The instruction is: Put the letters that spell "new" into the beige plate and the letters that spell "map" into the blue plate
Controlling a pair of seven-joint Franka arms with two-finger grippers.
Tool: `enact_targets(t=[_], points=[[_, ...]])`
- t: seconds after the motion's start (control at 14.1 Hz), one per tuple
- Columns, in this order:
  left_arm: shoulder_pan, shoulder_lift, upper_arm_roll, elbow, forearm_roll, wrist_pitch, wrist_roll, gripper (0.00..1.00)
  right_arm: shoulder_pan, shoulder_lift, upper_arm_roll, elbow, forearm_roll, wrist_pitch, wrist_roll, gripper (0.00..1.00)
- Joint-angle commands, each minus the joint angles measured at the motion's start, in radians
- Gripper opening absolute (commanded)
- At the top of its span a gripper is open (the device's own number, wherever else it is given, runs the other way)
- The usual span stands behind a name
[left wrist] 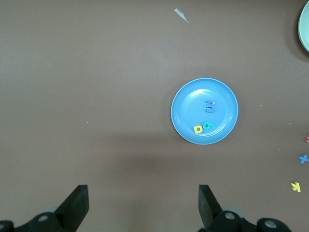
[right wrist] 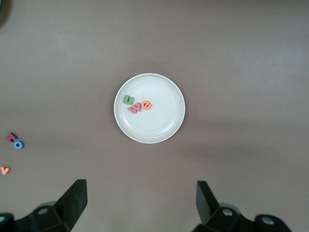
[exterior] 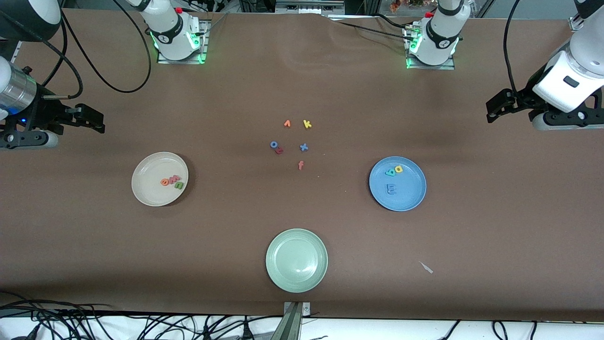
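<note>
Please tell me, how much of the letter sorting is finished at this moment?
It looks unfinished. The n, e, w letters lie in the beige plate; the m, a, p letters lie in the blue plate. Left gripper and right gripper wait open, empty. Several letters are left.

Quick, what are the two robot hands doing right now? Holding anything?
Left end effector: open, holding nothing, waiting near the blue plate.
Right end effector: open, holding nothing, near the beige plate.

Beige plate (exterior: 147, 191) holds orange "e" (exterior: 164, 182), pink "w" (exterior: 173, 179), green "n" (exterior: 179, 185). Blue plate (exterior: 410, 196) holds periwinkle "m" (exterior: 390, 189), yellow "a" (exterior: 398, 168), teal "p" (exterior: 390, 172).
</note>
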Motion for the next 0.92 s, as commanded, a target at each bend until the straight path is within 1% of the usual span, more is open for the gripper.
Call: enact_targets(t=[0.0,0.07,0.14,0.85], points=[[0.037,-0.009,-0.033,-0.01,-0.029,0.013,0.009,1.0,-0.009,-0.008,0.012,-0.004,0.0,0.002,0.005,1.0],[0.055,-0.009,-0.06,-0.009,-0.029,0.01,0.006,1.0,-0.009,-0.008,0.012,-0.004,0.0,0.002,0.005,1.0],[0.056,-0.009,-0.065,-0.007,-0.029,0.01,-0.006,1.0,-0.009,-0.009,0.012,-0.004,0.0,0.002,0.005,1.0],[0.045,-0.009,-0.068,-0.005,-0.029,0.01,0.002,1.0,-0.009,-0.008,0.012,-0.007,0.002,-0.001,0.005,1.0]])
